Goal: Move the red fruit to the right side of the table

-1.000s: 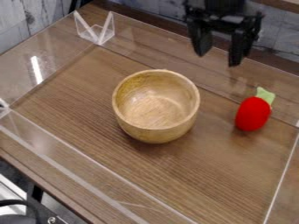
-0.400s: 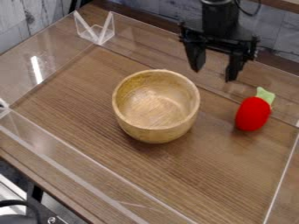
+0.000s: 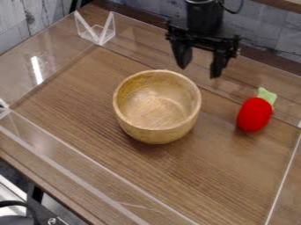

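The arm above the gripper (image 3: 200, 63) is cut off by the top edge, so only its dark wrist and 2 black fingers (image 3: 180, 53) show; the fingers point down and stand spread apart with nothing between them, hanging beyond the far rim of the wooden bowl (image 3: 157, 106) and clear of it; how high the tips sit over the wood cannot be told. The bowl is pale, round and smooth-turned, its hollow showing faint grain rings and nothing inside. The red fruit (image 3: 254, 114) lies to the right of the bowl, apart from it, matte and rounded, with a light green leafy top pointing away from the viewer; its underside is hidden. The table (image 3: 177, 185) is brown wood grain running in long streaks; clear acrylic walls (image 3: 41, 61) ring it, hard to trace except by glare and edges; the wall right of the bowl is partly cropped.
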`<state>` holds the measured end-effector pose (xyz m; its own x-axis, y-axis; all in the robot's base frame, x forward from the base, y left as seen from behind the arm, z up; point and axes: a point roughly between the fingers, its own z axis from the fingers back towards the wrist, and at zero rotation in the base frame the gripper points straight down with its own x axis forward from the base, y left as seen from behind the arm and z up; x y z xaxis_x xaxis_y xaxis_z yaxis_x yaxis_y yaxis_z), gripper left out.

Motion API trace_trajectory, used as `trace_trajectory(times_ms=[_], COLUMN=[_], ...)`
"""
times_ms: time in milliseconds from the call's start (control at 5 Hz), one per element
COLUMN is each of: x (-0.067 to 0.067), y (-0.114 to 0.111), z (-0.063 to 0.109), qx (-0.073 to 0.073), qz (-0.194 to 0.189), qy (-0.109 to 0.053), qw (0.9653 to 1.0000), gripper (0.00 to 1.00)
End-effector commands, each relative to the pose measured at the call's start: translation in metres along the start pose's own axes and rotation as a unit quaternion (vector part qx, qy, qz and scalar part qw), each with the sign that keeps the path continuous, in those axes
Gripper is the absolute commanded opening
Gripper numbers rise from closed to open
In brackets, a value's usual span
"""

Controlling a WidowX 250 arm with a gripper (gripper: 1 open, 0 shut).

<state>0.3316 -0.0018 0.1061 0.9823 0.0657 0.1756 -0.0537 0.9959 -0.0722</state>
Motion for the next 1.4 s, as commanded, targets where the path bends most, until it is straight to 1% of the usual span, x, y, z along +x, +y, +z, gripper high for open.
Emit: trace_trajectory(times_ms=[0, 400, 600, 800, 1000, 1200], x=[0.008, 0.007, 0.012, 0.016, 0.019, 0.024], y=[-0.002, -0.008, -0.012, -0.023, -0.016, 0.003], z=[0.027, 0.042, 0.037, 0.032, 0.02, 0.025], qx=[0.004, 0.012, 0.018, 0.021, 0.024, 0.027], qz=[-0.003, 0.005, 0.011, 0.012, 0.009, 0.017], qy=[-0.039, -0.049, -0.052, -0.054, -0.054, -0.063], qw=[0.9992, 0.9987, 0.9984, 0.9982, 0.9982, 0.9975], gripper=[1.0, 1.0, 0.0, 1.0, 1.0, 1.0])
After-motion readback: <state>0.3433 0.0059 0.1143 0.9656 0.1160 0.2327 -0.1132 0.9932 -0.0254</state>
